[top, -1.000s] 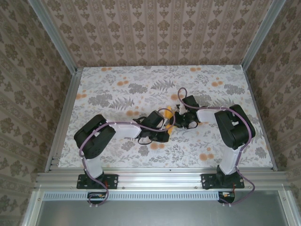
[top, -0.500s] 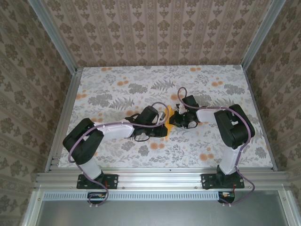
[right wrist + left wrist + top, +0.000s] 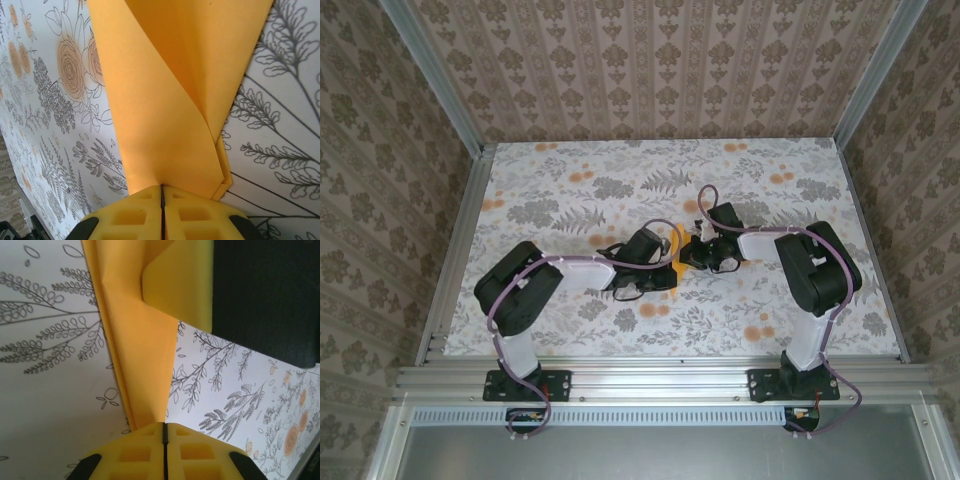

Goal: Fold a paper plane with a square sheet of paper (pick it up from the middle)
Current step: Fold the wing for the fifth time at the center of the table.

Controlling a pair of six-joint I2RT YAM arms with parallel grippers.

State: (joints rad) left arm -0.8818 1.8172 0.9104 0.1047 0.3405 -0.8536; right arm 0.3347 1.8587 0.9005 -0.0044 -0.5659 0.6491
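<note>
Left gripper point(image 3: 164, 430): pads pressed together, clamped on the narrow end of the sheet of paper point(image 3: 142, 355). The sheet runs out from the pads as a long folded strip, with a loose flap curling over at its far end.

Right gripper point(image 3: 161, 192): also clenched, pinching a corner of the sheet. At least two layers show there, and one bulges open instead of lying flat.

From above, the two grippers meet nose to nose at about the middle of the worktop point(image 3: 780, 180). The sheet stands on edge between them as a thin orange sliver, well away from every edge and corner. Can't tell whether its lower edge touches the worktop.

Step, my read: mid-fold. A lengthwise crease is in, but the layers aren't seated and there's no dart shape yet.

Next move likely needs:
- One clamp stays as the anchor while the other lets go and re-grips.
- The bulging layer gets laid flat and pressed along the crease.
- The layers are lined up before pressing, since a skewed fold carries into the later ones.
- No pulling the arms apart, because thin paper tears at the pinch points.
</note>
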